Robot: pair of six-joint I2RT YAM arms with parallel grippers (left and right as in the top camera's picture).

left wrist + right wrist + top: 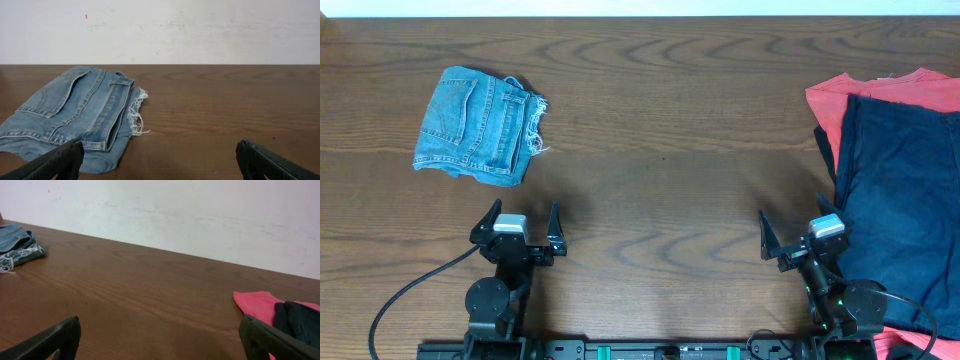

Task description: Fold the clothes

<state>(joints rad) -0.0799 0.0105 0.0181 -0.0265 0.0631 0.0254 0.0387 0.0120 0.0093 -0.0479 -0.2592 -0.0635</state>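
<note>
Two pincers are standing wide open raised over the wooden table, the left pincer and the right pincer, each gripping nothing. One heap of dark navy clothes is lying just beside the right pincer and overlapping one red shirt, while one pair of frayed denim shorts is sitting beyond the left pincer. The overhead view is showing part of the navy heap, the right wrist camera is catching only its edge, and the left wrist camera is showing only the denim.

One denim shorts, one red shirt, seemingly one navy garment, one left hand, one right hand.
</note>
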